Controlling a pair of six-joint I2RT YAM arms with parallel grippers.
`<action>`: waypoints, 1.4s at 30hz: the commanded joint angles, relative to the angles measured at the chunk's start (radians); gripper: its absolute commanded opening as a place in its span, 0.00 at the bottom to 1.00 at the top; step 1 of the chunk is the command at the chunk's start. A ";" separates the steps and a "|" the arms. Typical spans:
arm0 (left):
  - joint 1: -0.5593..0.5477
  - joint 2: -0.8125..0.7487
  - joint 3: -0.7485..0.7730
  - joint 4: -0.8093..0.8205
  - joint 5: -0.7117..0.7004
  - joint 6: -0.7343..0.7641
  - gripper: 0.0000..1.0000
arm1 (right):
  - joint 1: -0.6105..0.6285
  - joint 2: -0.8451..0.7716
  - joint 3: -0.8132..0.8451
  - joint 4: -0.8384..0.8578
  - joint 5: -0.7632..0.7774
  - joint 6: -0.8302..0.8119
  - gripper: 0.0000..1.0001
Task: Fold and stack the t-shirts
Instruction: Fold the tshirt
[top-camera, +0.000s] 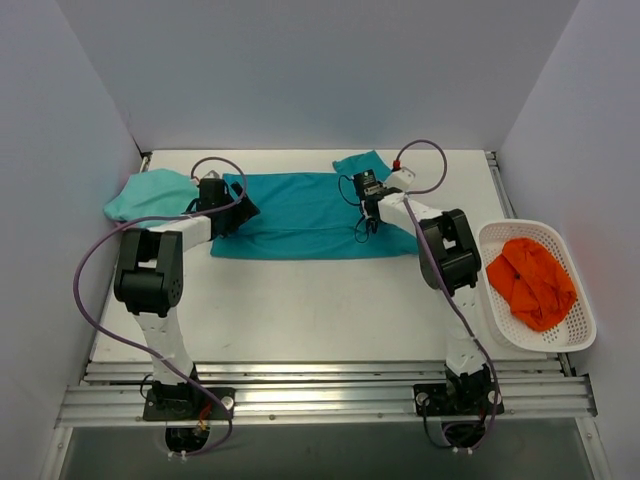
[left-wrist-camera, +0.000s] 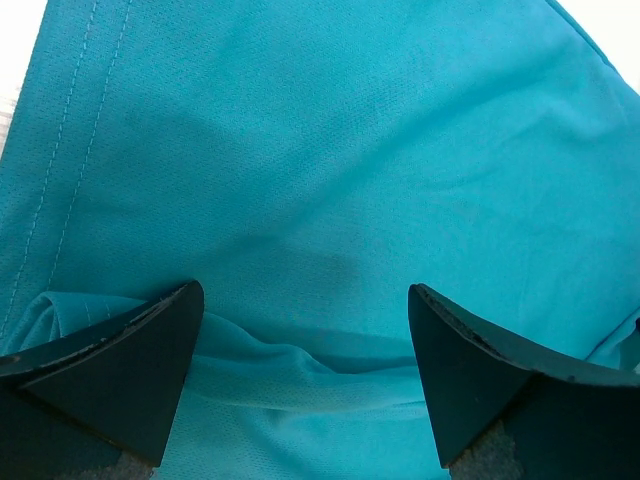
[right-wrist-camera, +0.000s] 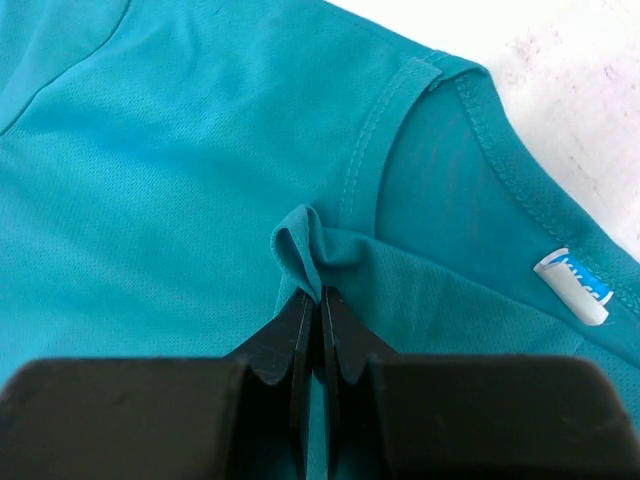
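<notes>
The teal t-shirt (top-camera: 300, 215) lies flat as a long band on the far half of the counter (top-camera: 300, 310). Its long axis runs left to right, roughly parallel to the back wall. The collar (right-wrist-camera: 500, 160) with its small label (right-wrist-camera: 572, 285) is at the right end, so the neck points right and the hem left. One sleeve (top-camera: 362, 162) sticks out toward the far wall.

My right fingers (right-wrist-camera: 290, 345) are pressed together on a small raised pinch of cloth just beside the shoulder seam. My left fingers (left-wrist-camera: 120, 360) are spread wide over the hem end with a loose ridge of fabric between them, holding nothing yet.

I judge this to be the grab before a fold. To do it well, I would close the left side on that ridge and make sure it takes every layer. Then I would lift both ends evenly so the band stays taut and the edges meet square.

The mint t-shirt (top-camera: 150, 193) sits bunched at the far left corner, touching the teal one's end. A white basket (top-camera: 575, 335) holding orange cloth (top-camera: 530, 280) stands well apart on the right.
</notes>
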 joint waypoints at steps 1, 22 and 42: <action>0.006 0.033 0.008 -0.011 0.021 0.010 0.94 | -0.024 0.016 0.042 -0.060 -0.024 -0.015 0.00; 0.005 0.043 0.014 -0.002 0.064 0.010 0.94 | -0.038 0.226 0.429 -0.085 -0.162 0.004 0.79; -0.001 -0.059 0.025 -0.096 0.040 0.021 0.94 | -0.075 -0.204 -0.031 0.114 -0.181 -0.079 0.82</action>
